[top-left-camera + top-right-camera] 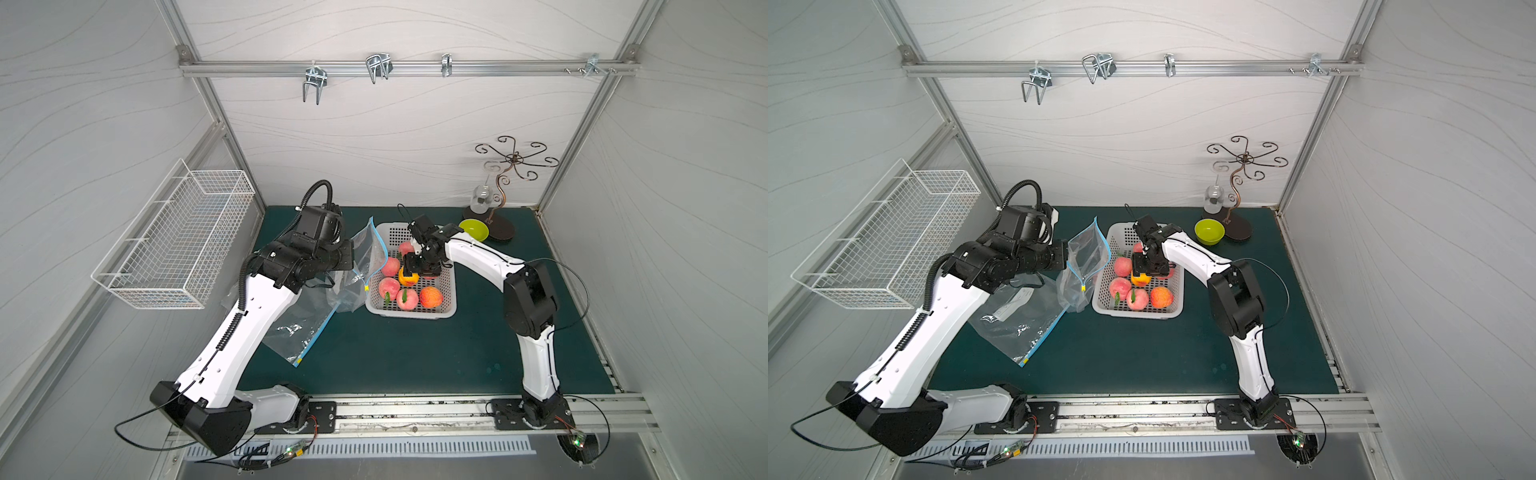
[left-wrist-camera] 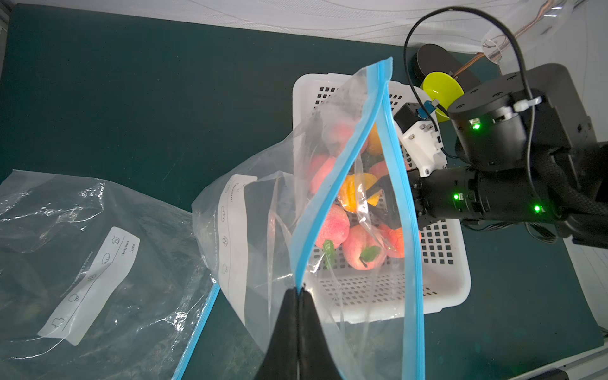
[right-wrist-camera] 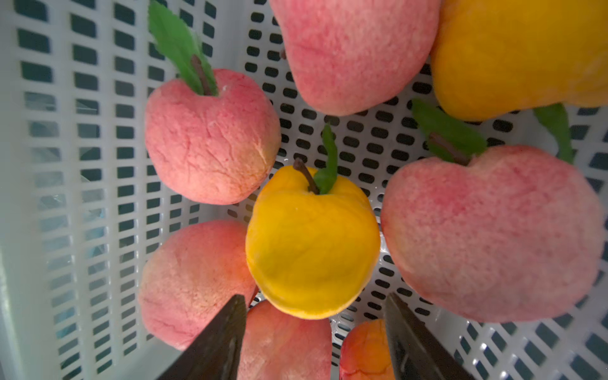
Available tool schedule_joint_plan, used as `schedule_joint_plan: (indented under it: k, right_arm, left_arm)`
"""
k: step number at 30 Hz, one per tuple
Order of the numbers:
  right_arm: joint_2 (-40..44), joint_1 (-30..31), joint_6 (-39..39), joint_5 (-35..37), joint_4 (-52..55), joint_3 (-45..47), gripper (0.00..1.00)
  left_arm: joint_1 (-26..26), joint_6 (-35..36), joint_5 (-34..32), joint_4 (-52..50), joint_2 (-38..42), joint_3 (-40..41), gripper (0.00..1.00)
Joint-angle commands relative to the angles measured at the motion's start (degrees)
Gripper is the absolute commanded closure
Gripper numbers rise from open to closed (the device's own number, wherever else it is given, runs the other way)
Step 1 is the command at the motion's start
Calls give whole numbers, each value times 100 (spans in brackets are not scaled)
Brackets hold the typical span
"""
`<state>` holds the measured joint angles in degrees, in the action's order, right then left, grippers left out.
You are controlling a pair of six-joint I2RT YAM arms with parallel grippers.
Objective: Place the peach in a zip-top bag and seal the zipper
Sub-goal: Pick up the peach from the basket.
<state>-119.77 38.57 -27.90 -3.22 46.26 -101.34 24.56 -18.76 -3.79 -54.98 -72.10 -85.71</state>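
Your left claw (image 2: 298, 291) is clenched on the blue zipper edge (image 2: 329, 184) of the clear plastic zip-top bag (image 2: 263, 214), mouth gaping, just beside the white perforated basket (image 1: 409, 313). In it, the small yellow peach (image 3: 312, 243) sits among pink ones (image 3: 210, 138), under your released right claw (image 3: 315, 296). It looks light, firm, slightly fuzzy: take it across its widest middle.

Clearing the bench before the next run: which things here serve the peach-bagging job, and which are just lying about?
For the job: held zip-top bag, peaches, white basket, left gripper, right gripper.
Lying about: flat spare bag, green bowl, wire basket, scroll stand.
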Motion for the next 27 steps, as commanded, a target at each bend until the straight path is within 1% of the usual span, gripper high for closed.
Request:
schedule_joint_plan:
  k: [1,6,9,11,15,18,21,27]
  right_arm:
    - [-236,24,-298,146,-158,-157,32]
    - [-335,7,-356,146,-244,-124,35]
    - [-272,-24,-370,78,-356,-8,42]
    - [-129,-63,-384,21,-452,110,46]
    - [453,-190,-384,-192,-712,428,50]
    - [1022,-332,-375,-465,-900,661,51]
    - [1600,-484,-330,-897,-1155,860,51]
    - [2604,-693,-304,-2099,-2000,1130,51]
  left_arm:
    - [23,65,-16,145,95,-61,100]
    - [23,73,-9,137,112,-51,100]
    - [23,69,1,150,122,-42,100]
    - [23,75,2,154,122,-42,100]
    - [23,74,17,161,129,-42,100]
    - [23,66,25,186,130,-33,100]
    - [23,51,52,216,117,-16,100]
    - [23,31,98,259,90,-31,100]
